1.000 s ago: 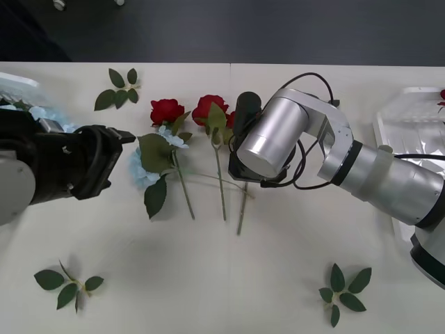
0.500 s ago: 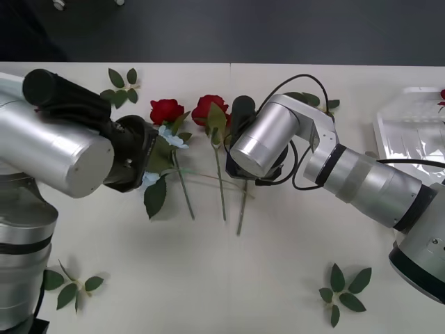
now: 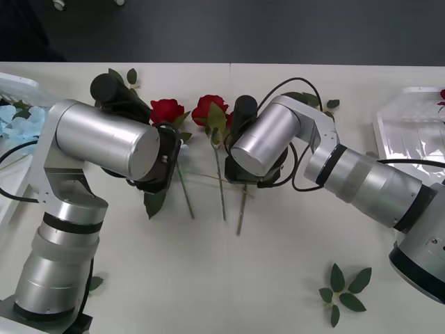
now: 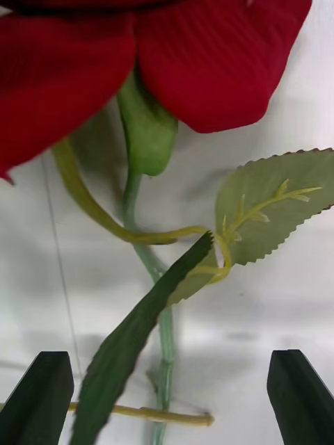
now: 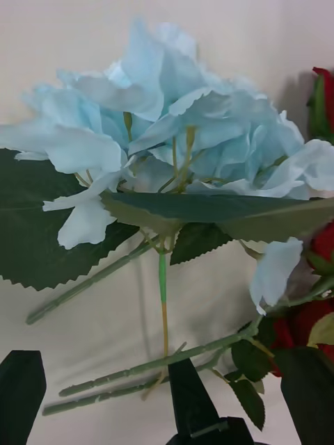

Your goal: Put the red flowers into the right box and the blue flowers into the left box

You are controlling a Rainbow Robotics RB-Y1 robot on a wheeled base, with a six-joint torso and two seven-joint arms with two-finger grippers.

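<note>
White counter (image 3: pixel 278 278) is strewn with red flowers (image 3: pixel 167 110), straddled by the wide-spread right gripper (image 4: pixel 167 400), dark floor (image 3: pixel 278 28) seen behind.

White table (image 3: pixel 278 278): red flowers (image 3: pixel 167 110) and blue flowers (image 5: pixel 174 132) lying mid-table, loose leaf sprigs (image 3: pixel 344 292) scattered, left box (image 3: pixel 15 85) and right box (image 3: pixel 410 129) at opposite edges.

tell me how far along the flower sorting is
Done: blue flowers lie in the left box, one red bloom in the right box. In hand: nothing gripped; right gripper, jaws open, hovers over a red rose, left gripper likewise over a blue flower. Left: those two plus two more roses.
</note>
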